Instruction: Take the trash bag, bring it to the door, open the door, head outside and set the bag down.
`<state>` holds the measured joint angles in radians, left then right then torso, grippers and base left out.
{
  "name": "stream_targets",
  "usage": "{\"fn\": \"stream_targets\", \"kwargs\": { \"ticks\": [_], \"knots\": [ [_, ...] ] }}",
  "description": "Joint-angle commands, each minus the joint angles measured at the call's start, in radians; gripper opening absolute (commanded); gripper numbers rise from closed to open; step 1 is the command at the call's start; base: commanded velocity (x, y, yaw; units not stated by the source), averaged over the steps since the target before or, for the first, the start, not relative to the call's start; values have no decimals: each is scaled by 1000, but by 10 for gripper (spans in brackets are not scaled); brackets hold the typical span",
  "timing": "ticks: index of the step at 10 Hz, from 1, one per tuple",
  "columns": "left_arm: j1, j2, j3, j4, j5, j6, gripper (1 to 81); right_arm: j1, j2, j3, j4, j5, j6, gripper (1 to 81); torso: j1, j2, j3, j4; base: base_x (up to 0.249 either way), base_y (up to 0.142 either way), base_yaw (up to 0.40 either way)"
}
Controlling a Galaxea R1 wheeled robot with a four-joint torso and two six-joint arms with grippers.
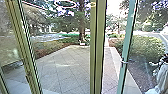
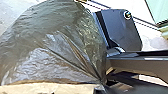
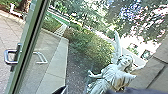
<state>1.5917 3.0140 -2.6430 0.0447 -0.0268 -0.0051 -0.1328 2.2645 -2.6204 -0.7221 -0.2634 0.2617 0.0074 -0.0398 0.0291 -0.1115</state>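
Paving (image 1: 67, 62) spreads out beyond the glass, with a leafy bush (image 1: 147, 47) beside it. The glass door (image 1: 127, 45) has a pale green frame. Near the bush I see a pale winged statue (image 3: 107, 77), one arm reaching out. The full, dark trash bag (image 2: 57, 50) is at my left pincer (image 2: 102, 83), which nips its gathered folds. I cannot tell how my right pincer (image 3: 60, 90) stands. Smallest is the door's metal handle (image 3: 10, 56).
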Motion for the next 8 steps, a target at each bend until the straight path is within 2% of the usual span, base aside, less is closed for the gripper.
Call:
{"fn": "stream_targets", "kwargs": {
  "ticks": [1,3,4,7,8],
  "knots": [
    [-40,-1,8,-6,53,-4,10,169,-20,-19,-60,3,-1,811,0,0,0,0,0,0,0],
    [-38,2,8,-3,53,-3,10,156,-18,-4,4,-42,11,811,0,0,0,0,0,0,0],
    [-38,1,8,-3,53,-3,10,143,-15,14,94,-117,11,811,0,0,0,0,0,0,0],
    [-38,1,8,-3,53,-3,10,106,-15,94,433,-416,5,811,0,0,0,0,0,0,0],
    [-38,-1,8,-3,53,-3,10,84,-14,128,510,-523,5,811,0,0,0,0,0,0,0]
  ]
}}
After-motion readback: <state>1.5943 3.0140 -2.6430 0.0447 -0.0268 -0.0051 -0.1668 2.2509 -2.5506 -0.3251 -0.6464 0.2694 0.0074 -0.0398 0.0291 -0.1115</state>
